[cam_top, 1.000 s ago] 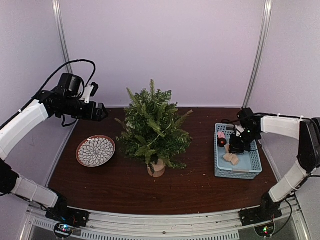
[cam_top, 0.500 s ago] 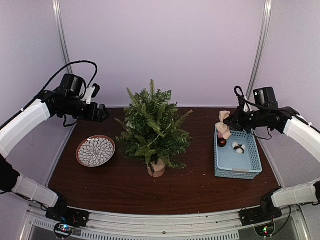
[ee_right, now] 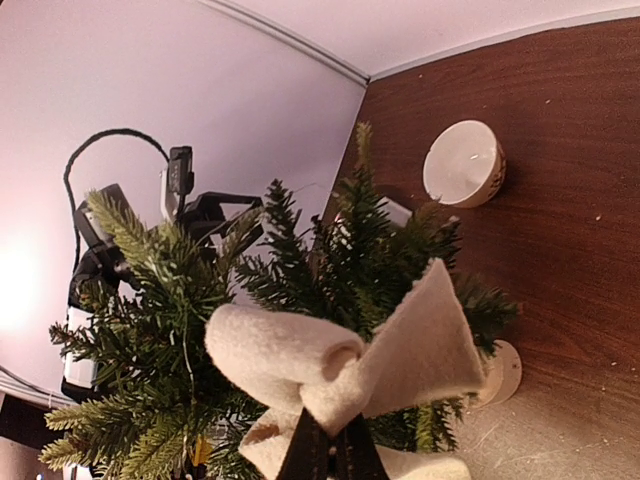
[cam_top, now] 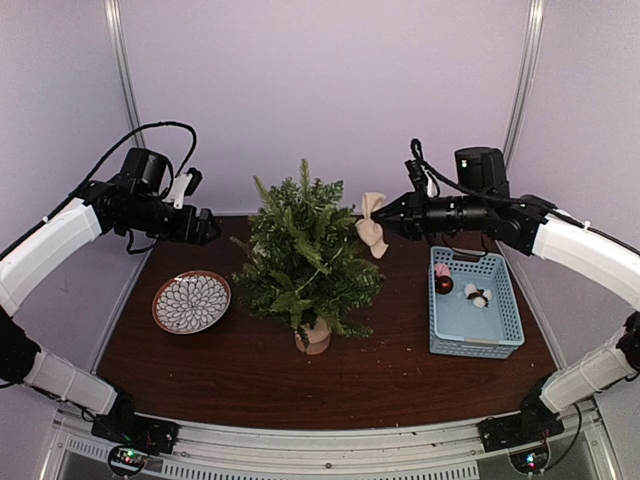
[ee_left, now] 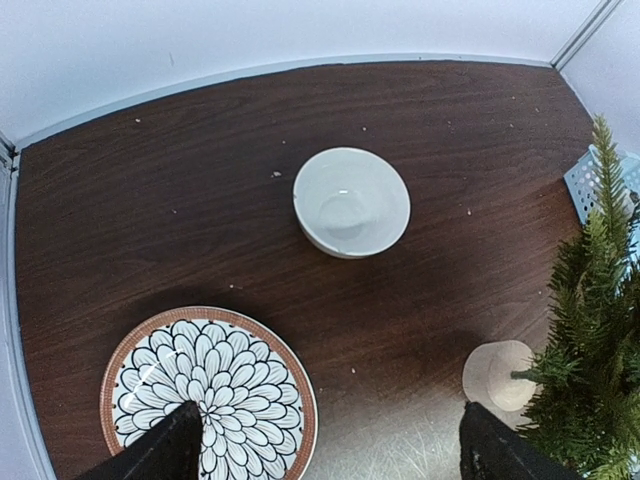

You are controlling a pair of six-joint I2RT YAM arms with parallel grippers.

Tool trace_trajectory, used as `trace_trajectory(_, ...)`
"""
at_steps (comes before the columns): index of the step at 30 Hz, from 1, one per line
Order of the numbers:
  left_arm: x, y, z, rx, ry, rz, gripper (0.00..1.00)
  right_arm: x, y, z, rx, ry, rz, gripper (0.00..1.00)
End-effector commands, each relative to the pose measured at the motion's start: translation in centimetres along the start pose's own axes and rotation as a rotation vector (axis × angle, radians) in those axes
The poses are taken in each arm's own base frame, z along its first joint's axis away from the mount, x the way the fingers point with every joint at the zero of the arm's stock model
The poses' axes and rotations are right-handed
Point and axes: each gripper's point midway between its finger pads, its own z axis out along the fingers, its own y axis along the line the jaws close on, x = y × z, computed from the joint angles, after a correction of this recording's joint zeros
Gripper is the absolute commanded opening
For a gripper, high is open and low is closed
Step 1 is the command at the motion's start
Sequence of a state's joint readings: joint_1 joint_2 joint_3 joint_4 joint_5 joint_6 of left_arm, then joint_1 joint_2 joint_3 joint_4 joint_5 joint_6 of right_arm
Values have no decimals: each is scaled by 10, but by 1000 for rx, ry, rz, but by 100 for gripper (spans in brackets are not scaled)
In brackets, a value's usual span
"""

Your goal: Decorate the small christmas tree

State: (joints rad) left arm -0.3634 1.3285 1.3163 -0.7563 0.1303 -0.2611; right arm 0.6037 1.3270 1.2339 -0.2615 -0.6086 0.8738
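White arms (cam_top: 45, 250), black joints (cam_top: 140, 170), looping cables (cam_top: 170, 122).

Surface (cam_top: 250, 370): dark wood-grain finish, smooth, with a low sheen.
Small christmas tree (cam_top: 305, 260): green needles, plastic-looking, matt. Its stump base (cam_top: 313, 338) is pale bare wood, unvarnished in look.
Cream bow (cam_top: 373, 222): thick felt-like cloth, soft and matt.
Basket (cam_top: 500, 330): light blue plastic lattice, smooth.
Plate (cam_top: 191, 301): glazed, petal-patterned, slight gloss.
Bowl (ee_left: 351, 201): white, smooth, glossy inside.
Red bauble (cam_top: 443, 285): shiny.

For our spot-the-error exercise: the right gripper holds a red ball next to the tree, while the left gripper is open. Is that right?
No: the right gripper holds a cream bow, as the right wrist view shows. It is next to the tree, and the left gripper is open.
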Motion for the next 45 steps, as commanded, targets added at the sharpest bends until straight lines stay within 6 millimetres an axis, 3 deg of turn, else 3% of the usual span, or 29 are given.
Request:
trace_trajectory(1,-15,-2,-5,14,-53,1,89,5,39,4,-117,38,-49,0)
trace_trajectory(12,-10,-2,-6,15,-47,-1,89,34,22,30,-96,183,-16,0)
trace_trajectory(23,-8,1,-9,-2,-44,9,89,44,-5,49,-26,231,11,0)
trace_trajectory(27,-9,1,-8,-2,-43,17,89,43,-4,51,-23,235,-3,1)
trace_trajectory(36,-8,1,-7,-4,-37,9,89,36,14,41,-42,207,-40,32)
trace_trajectory(45,-8,3,-8,-11,-43,-17,90,34,5,14,39,185,-72,58)
